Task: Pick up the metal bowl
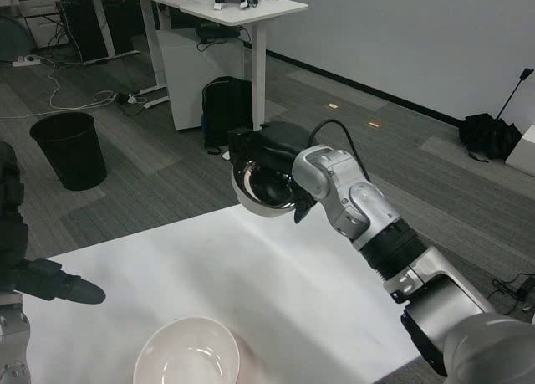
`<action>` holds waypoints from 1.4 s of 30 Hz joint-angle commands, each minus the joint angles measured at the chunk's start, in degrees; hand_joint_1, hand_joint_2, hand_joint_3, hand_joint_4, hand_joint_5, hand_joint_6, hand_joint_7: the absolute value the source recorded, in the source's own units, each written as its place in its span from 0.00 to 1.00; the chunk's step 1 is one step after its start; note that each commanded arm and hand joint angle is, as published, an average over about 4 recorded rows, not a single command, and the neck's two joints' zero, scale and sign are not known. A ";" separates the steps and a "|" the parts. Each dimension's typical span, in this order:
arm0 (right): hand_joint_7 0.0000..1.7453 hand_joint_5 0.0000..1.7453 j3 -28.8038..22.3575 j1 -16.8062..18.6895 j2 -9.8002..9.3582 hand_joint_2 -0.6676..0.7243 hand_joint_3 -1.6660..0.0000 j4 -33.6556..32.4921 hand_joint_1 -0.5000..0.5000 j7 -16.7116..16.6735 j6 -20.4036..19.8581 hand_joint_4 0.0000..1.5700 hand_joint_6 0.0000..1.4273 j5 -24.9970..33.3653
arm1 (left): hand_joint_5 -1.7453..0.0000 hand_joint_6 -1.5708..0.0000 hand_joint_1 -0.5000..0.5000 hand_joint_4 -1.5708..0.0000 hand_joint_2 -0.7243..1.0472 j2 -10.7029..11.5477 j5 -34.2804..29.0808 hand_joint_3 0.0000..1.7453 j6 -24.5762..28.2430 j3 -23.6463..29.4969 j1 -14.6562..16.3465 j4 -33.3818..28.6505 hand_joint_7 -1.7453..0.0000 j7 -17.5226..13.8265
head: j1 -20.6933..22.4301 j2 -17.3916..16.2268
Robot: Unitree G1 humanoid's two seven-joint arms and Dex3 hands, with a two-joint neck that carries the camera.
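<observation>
A: Where is the metal bowl [266,186] right now?

B: Off the counter [276,284]. It hangs in the air just beyond the counter's far edge, clasped by the right hand [280,162]. The black fingers wrap over the rim from the far side and the top, and one finger shows below the rim on the wrist side.

A: So the right hand is grasping it, not just touching?

B: I judge so, since nothing else bears the bowl. It is tilted, with its shiny inside turned toward the camera and to the left of the wrist.

A: And the other hand?

B: The left hand [50,285] sits low at the counter's left edge, well apart from the bowl. Its fingers look drawn together and reach out over the counter; nothing is in them.

A: What does the next move turn on?

B: On the bowl lying on the open side of the right hand, away from the forearm, with its mouth no longer level. As a round bowl it has no long axis to mind, only that tilt. The right hand is the one carrying it; the left is far off and has no part. The pick-up looks essentially done, provided the grip on the slick rim stays firm.

A: Anything else on the counter?

B: A white bowl [186,353] at the near edge, well apart from the metal one.
</observation>
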 commanded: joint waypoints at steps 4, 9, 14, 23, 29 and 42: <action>0.68 0.89 0.00 2.38 -2.68 0.09 0.14 -9.81 0.17 2.22 0.73 0.65 0.94 1.48 | 1.00 1.00 0.00 1.00 0.00 0.41 -0.45 0.00 -0.25 0.47 0.03 -0.30 1.00 -0.04 | 6.00 2.80; 0.68 0.89 1.29 3.78 -4.15 0.09 0.14 -14.43 0.17 3.12 1.37 0.65 0.94 2.82 | 1.00 1.00 0.00 1.00 0.00 0.46 -0.54 0.00 -0.20 0.74 0.03 -1.36 1.00 -0.04 | 14.41 5.27; 0.67 0.89 1.95 4.88 -5.07 0.09 0.14 -16.93 0.17 3.56 1.68 0.65 0.94 4.00 | 1.00 1.00 0.00 1.00 0.00 0.50 -0.54 0.00 -0.11 0.91 0.16 -2.67 1.00 -0.04 | 17.48 5.77; 0.67 0.89 3.40 5.67 -5.77 0.09 0.14 -17.57 0.17 4.06 1.99 0.64 0.94 5.45 | 1.00 1.00 0.00 1.00 0.00 0.59 -0.54 0.00 0.22 0.91 1.33 -4.19 1.00 -0.04 | 19.71 6.52; 0.65 0.89 3.84 5.67 -5.55 0.09 0.13 -17.37 0.17 4.08 1.99 0.65 0.94 5.56 | 1.00 1.00 0.00 1.00 0.00 0.59 -0.54 0.00 0.26 0.91 1.99 -4.78 1.00 -0.04 | 18.90 5.47; 0.68 0.89 3.58 7.08 -4.54 0.09 0.14 -18.40 0.17 4.17 2.16 0.65 0.92 4.56 | 1.00 1.00 0.00 1.00 0.00 0.59 -0.54 0.00 0.28 0.91 2.70 -5.08 1.00 -0.13 | 17.74 5.77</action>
